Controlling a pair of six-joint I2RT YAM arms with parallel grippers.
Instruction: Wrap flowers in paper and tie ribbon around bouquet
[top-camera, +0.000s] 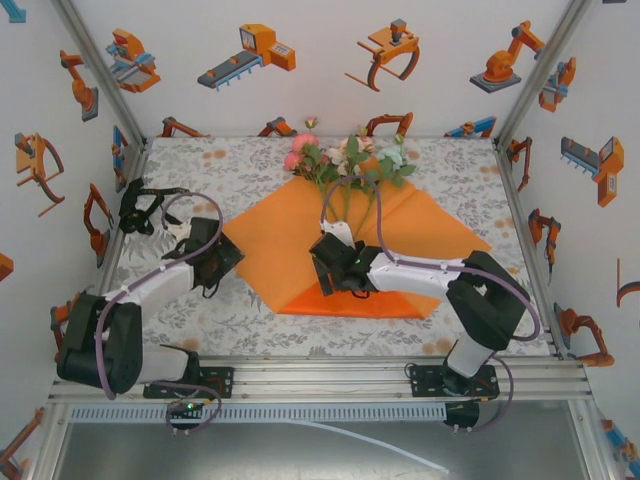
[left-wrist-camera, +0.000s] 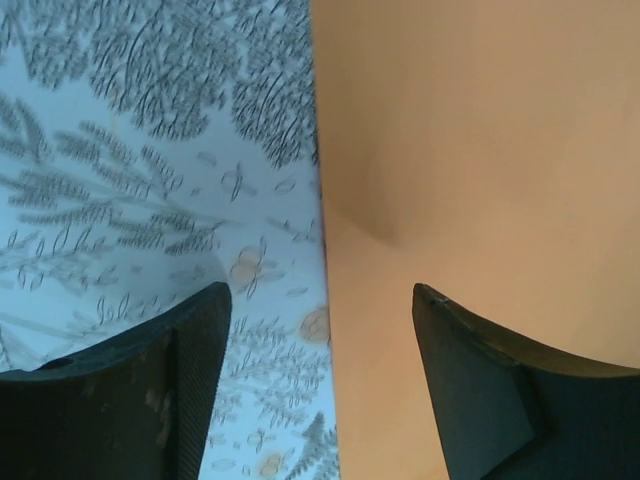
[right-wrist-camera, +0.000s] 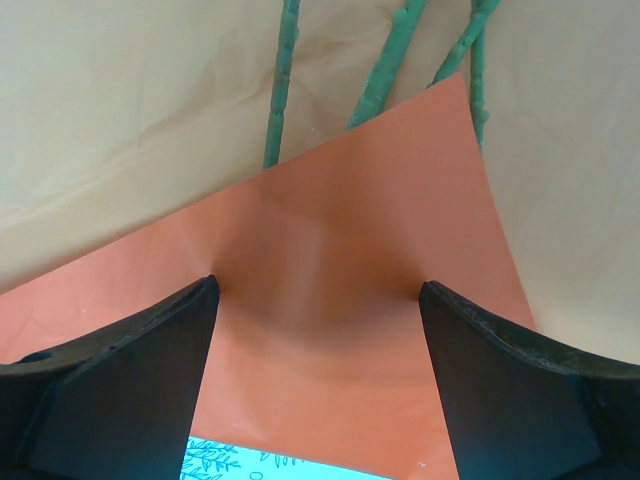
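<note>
Across the table you have a pale tablecloth (top-camera: 250, 325) printed with grey leaves and small flowers, lying flat. White walls (top-camera: 300, 90) carry orange robot drawings. An aluminium frame (top-camera: 330, 380) runs along the near edge.

Paper (top-camera: 285, 225): thin, bright orange, plain, spread at the centre with its corners turned like a diamond. Its near part is folded over as a darker flap (right-wrist-camera: 330, 250). The flap's surface dips a little between the right fingers.

Flowers (top-camera: 345, 158): pink, cream and pale green blooms with green leaves. They lie at the far middle, heads just off the paper's far corner. Stems (right-wrist-camera: 283, 90): thin, knobbly, green. They run toward you over the sheet, and their ends slip under the flap's corner.

Ribbon (top-camera: 140, 210): black, bunched loosely at the far left of the table, well apart from the paper.

Left gripper (left-wrist-camera: 320, 305): fingers spread, holding nothing. It sits at the paper's left edge, one finger over cloth and the other over orange.

Right gripper (right-wrist-camera: 318, 295): fingers spread wide, low over the flap, which spans the gap between them. You cannot tell whether the tips press on it.
</note>
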